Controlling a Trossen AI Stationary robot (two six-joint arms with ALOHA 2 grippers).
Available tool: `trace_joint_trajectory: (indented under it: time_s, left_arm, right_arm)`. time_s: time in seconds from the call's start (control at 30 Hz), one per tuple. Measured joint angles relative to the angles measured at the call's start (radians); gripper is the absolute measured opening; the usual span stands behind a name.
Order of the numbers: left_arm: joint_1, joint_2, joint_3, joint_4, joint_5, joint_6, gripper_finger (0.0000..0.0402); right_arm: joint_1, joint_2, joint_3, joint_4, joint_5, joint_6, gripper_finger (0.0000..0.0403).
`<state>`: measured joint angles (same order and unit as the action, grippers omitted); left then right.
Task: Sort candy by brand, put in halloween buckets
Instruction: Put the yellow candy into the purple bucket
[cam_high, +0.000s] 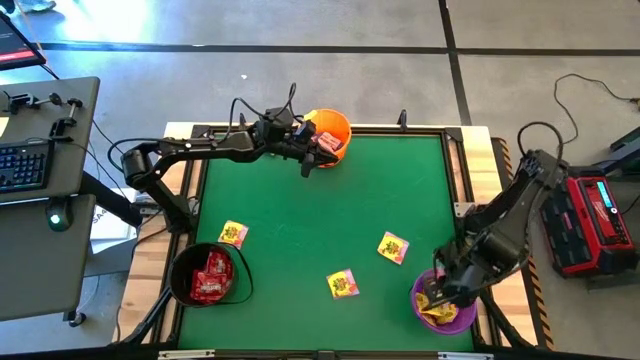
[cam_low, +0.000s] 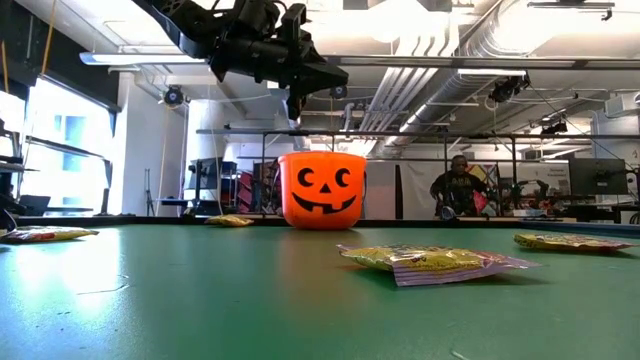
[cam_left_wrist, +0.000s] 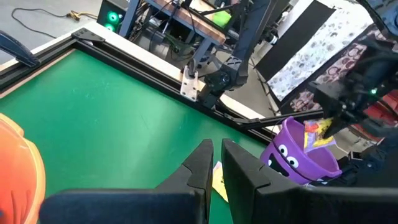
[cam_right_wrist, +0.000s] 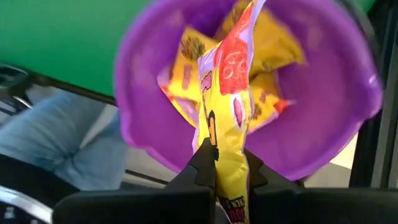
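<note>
**Sorting in progress: a yellow packet held over the purple pail**

The landmark throughout is the purple round plastic pail (cam_high: 445, 305), which stands at one corner of the green felt-covered table (cam_high: 300, 230) on the right arm's side. The right gripper (cam_right_wrist: 225, 169) hangs directly above its mouth with both fingers pressed together on a flat, shiny yellow wrapped candy packet (cam_right_wrist: 225, 112); the packet dangles nose-down into the opening, over several like yellow packets (cam_right_wrist: 183, 74) already lying inside. This placement suggests a release is the step in hand: held centred over the rim, the packet should fall among its own brand. The right arm folds in from the table's edge, elbow raised, wrist turned downward over the pail.

Four more yellow packets lie flat on the felt: one (cam_high: 393, 247) near the pail, one (cam_high: 343, 284) a little farther towards the table's middle, one (cam_high: 233, 234) well apart from it, close to the black round plastic pail (cam_high: 208, 275), and one by the orange pail. That black pail, at the corner along the same side as the purple one, holds red wrapped packets (cam_high: 210, 277).

The orange round plastic pail with a cut-out face (cam_high: 326, 138) stands at the edge opposite the purple pail, holding pale packets whose print cannot be read. The left gripper (cam_left_wrist: 214, 163) hovers just beside its rim, raised above the felt, fingers nearly together with a thin gap and nothing between them. The left arm stretches long and almost level from its base, wrist angled towards the purple pail across the table.
</note>
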<state>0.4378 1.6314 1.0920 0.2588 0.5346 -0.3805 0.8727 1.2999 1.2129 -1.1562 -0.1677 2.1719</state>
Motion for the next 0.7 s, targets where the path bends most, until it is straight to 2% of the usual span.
trace_joint_trajectory:
  time_s: [0.2,0.47,0.57,0.7]
  left_arm:
    - [-0.003,0.000,0.000,0.000,-0.002,0.000,0.0024]
    - [-0.011,0.000,0.000,0.000,-0.022,0.017,0.0024]
    - [-0.017,0.000,0.000,0.000,-0.024,0.018,0.0024]
    - [-0.028,0.000,0.000,0.000,-0.025,0.019,0.0024]
  right_arm:
    - [0.017,0.066,0.000,0.075,-0.031,-0.015,0.0002]
    - [0.018,0.153,0.000,0.055,-0.079,-0.038,0.0006]
    - [0.018,0.167,0.000,0.055,-0.079,-0.044,0.0021]
    - [0.018,0.166,0.003,0.042,-0.088,-0.054,0.0061]
